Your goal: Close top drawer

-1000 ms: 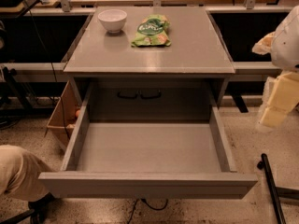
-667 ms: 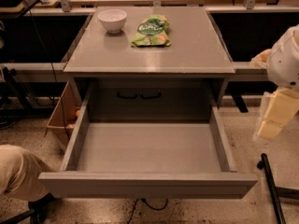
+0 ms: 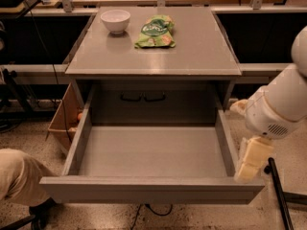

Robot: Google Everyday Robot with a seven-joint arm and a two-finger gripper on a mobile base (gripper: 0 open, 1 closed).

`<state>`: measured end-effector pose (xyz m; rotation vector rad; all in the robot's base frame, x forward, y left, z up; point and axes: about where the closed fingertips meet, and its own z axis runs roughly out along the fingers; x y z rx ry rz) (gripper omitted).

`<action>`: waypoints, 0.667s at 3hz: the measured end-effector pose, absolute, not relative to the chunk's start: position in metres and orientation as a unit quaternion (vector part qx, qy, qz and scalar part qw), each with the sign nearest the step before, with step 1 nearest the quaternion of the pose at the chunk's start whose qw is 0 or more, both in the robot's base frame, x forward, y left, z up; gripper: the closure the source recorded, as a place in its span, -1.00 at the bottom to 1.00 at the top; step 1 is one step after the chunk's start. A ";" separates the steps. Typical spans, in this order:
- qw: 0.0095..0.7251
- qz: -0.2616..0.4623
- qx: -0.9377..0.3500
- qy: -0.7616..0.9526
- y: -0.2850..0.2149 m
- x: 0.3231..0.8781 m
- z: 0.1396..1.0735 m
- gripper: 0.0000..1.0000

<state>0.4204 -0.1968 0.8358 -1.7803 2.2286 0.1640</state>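
The top drawer (image 3: 151, 188) of the grey cabinet (image 3: 192, 56) is pulled fully out toward me. It is wide, shallow and empty, with a plain flat front panel along the bottom of the view. My gripper (image 3: 250, 159), cream-coloured, hangs from the white arm (image 3: 280, 107) at the drawer's right front corner, just outside the right side wall and close to the front panel.
A white bowl (image 3: 115, 20) and a green snack bag (image 3: 155, 31) lie on the cabinet top. A cardboard box (image 3: 62, 121) stands left of the cabinet. A person's knee (image 3: 17, 176) is at the lower left. A black pole (image 3: 280, 195) lies at the lower right.
The arm and gripper have moved left and down, from beside the cabinet's right side to the drawer's right front corner. The drawer has not moved.
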 end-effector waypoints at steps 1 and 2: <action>0.137 0.092 -0.629 0.759 -0.176 0.419 0.780 -1.00; 0.131 0.127 -0.634 0.751 -0.154 0.416 0.727 -1.00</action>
